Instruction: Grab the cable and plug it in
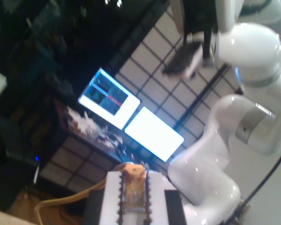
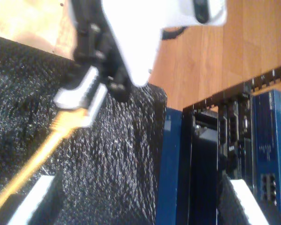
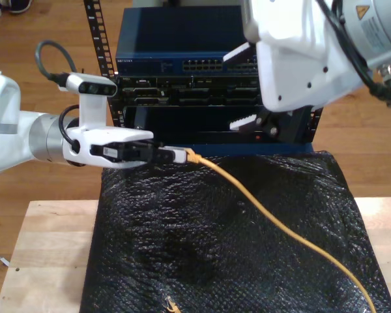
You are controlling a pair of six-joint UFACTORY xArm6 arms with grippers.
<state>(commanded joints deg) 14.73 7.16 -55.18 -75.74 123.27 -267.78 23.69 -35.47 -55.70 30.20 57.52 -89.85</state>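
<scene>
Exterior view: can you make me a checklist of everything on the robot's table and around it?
Surface: black mat spread over a wooden table.
Job's things: cable runs across the mat from its plug towards the exterior view's lower right.
Clutter: small yellowish bit at the mat's near edge, too small to tell what.
Grippers: my first gripper shut on the cable's plug end; my second gripper open, in front of the rack.
Cables: black wiring loop on the first arm.
Surroundings: blue and black equipment rack behind the mat; wooden floor.
</scene>
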